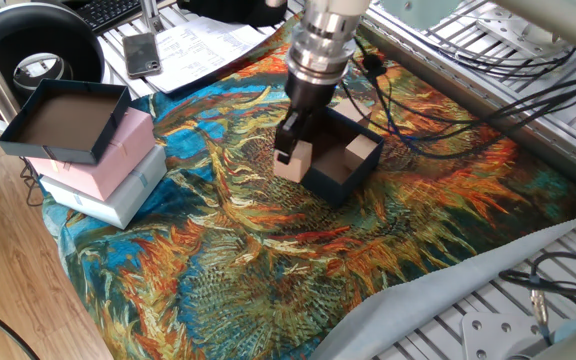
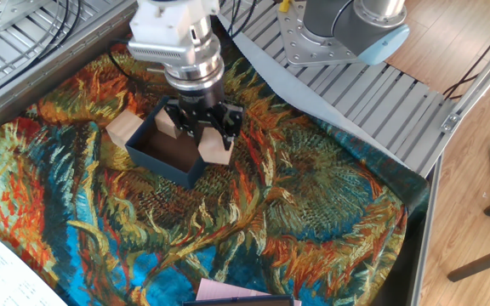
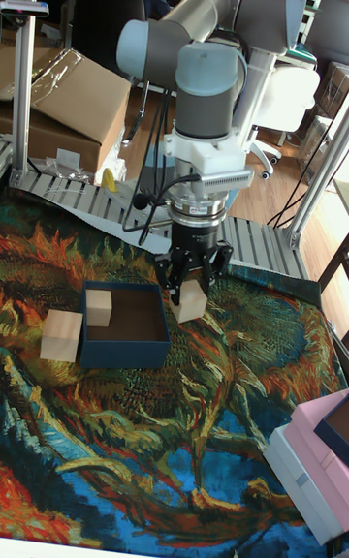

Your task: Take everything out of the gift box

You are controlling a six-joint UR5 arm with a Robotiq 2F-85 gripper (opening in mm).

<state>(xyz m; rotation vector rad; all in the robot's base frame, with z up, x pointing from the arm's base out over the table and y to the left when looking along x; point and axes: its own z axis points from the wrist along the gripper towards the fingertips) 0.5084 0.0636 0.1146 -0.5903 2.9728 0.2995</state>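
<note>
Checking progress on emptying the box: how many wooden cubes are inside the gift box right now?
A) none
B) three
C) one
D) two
C: one cube sits in a corner of the gift box; the hand holds a second cube beyond the box wall, and a third cube rests on the cloth on the box's other side.

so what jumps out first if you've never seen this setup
The gripper holds a pale wooden cube just outside the navy gift box, above the loud sunflower-print cloth. One cube sits in a corner of the box, and another rests on the cloth against its outer wall.
</note>
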